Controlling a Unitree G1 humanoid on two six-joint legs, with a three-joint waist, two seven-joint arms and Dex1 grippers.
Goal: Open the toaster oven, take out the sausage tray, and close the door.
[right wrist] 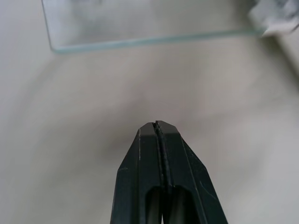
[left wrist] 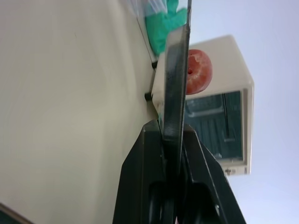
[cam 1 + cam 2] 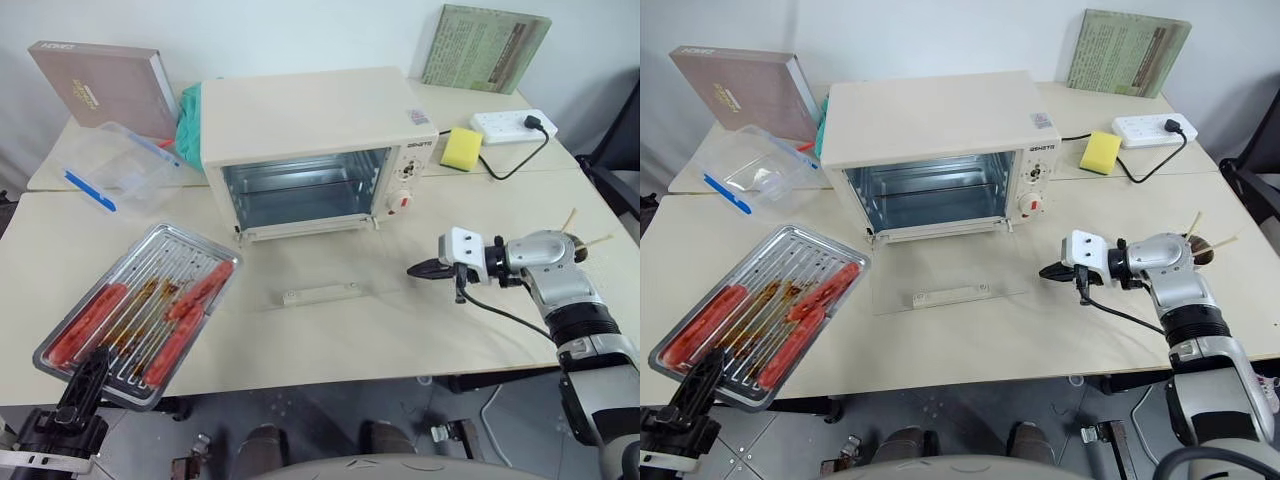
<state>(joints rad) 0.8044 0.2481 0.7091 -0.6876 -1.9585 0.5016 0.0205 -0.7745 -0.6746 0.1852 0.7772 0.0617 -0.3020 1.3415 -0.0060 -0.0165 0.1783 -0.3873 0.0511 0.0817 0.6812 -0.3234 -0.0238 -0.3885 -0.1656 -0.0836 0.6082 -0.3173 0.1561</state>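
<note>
The cream toaster oven (image 3: 310,120) stands at the back of the table with its cavity open and bare. Its glass door (image 3: 320,270) lies flat on the table in front of it, bar handle (image 3: 320,294) toward me. The silver sausage tray (image 3: 140,300), with red sausages on its ridged bottom, is at the front left, its near end over the table edge. My left gripper (image 3: 88,378) is shut on the tray's near rim (image 2: 176,84). My right gripper (image 3: 415,270) is shut and empty, just above the table to the right of the door's glass corner (image 1: 53,44).
A clear plastic box with blue clips (image 3: 120,165), a brown book (image 3: 100,85) and a green cloth (image 3: 190,120) sit back left. A yellow sponge (image 3: 462,148), a power strip (image 3: 515,125) with its cable, and a green board (image 3: 485,48) are back right.
</note>
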